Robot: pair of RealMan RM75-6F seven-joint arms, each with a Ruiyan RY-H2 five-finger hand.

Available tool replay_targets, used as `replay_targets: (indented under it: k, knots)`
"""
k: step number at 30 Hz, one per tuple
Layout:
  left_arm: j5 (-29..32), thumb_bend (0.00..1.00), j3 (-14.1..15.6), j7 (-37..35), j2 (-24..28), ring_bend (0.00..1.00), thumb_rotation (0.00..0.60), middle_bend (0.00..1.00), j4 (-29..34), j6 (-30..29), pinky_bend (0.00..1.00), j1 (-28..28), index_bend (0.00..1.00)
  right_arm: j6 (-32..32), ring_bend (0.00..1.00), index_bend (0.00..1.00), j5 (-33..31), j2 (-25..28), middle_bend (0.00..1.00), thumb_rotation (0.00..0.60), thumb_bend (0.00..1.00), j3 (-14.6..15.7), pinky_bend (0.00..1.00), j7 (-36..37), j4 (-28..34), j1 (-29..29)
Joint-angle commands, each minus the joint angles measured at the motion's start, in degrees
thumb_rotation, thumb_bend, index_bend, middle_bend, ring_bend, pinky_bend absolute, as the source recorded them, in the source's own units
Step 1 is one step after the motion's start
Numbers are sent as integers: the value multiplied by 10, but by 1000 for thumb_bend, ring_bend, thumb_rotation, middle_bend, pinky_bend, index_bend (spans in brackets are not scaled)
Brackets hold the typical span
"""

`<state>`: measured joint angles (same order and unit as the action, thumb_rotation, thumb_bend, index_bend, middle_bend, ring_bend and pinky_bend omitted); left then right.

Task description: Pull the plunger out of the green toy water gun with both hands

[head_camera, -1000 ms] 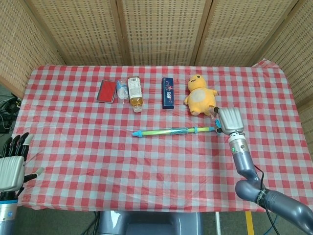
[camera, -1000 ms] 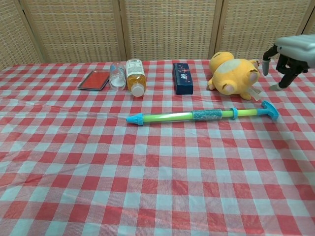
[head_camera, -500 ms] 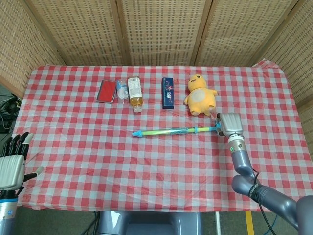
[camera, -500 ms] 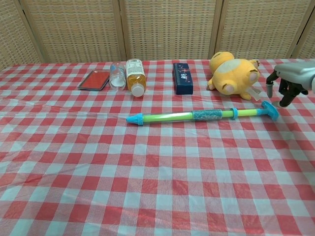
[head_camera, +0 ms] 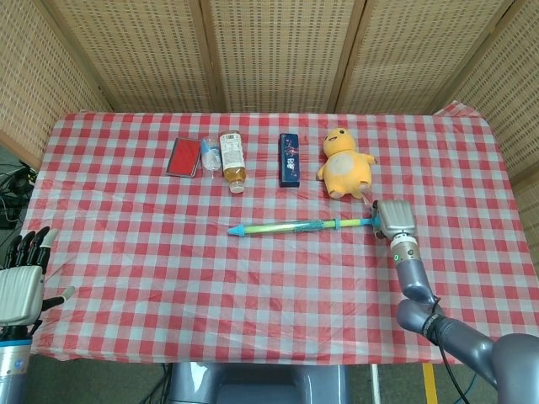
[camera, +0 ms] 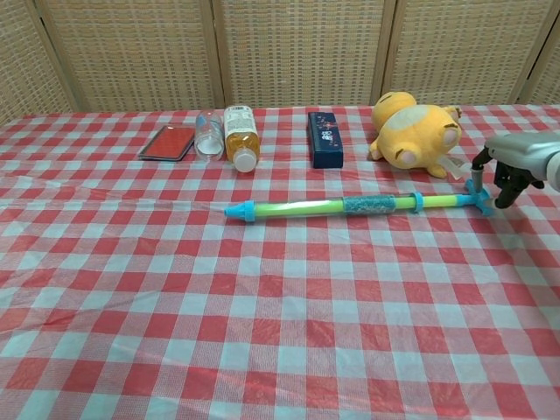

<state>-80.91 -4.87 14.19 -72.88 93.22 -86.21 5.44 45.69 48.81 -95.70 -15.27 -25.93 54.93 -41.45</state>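
Observation:
The green toy water gun (head_camera: 290, 225) lies lengthwise across the middle of the checked table (head_camera: 168, 269), blue nozzle to the left. Its blue T-shaped plunger handle (camera: 473, 194) is at the right end. My right hand (head_camera: 394, 219) has come down over that handle. In the chest view, the right hand (camera: 516, 157) has dark fingers (camera: 506, 185) on either side of the handle, apart and not visibly clamped on it. My left hand (head_camera: 21, 286) hovers off the table's near left corner, fingers spread and holding nothing, far from the water gun (camera: 315, 208).
Along the back stand a yellow plush toy (head_camera: 345, 164) just behind the plunger end, a dark blue box (head_camera: 290, 158), a tea bottle (head_camera: 232, 160) lying down, a small clear bottle (head_camera: 210, 154) and a red case (head_camera: 183, 156).
My right hand has dropped from above and beside the plush down onto the plunger handle, its fingers now straddling it. The gun and my left hand have stayed put.

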Motion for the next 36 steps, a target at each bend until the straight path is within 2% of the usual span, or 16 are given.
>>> replay_targets:
  k: [1,9,27,36]
  knots:
    - [2,0,0,0,0,0,600,0,0,2,0,1,0,-6,1000,485,0,-7,1000,600,534,2,778,7,-13,-2]
    - [4,0,-1,2,-1,0,600,0,0,4,0,2,0,-3,1000,469,13,-15,1000,600,533,1,778,28,-28,-5]
    - [5,0,1,-3,1,0,600,0,2,7,0,3,0,28,1000,468,32,-16,1000,600,535,-2,778,31,13,-9]
    - [9,0,0,-5,2,0,600,0,1,9,0,4,0,15,1000,453,23,-33,1000,600,535,-4,778,33,-12,-17]
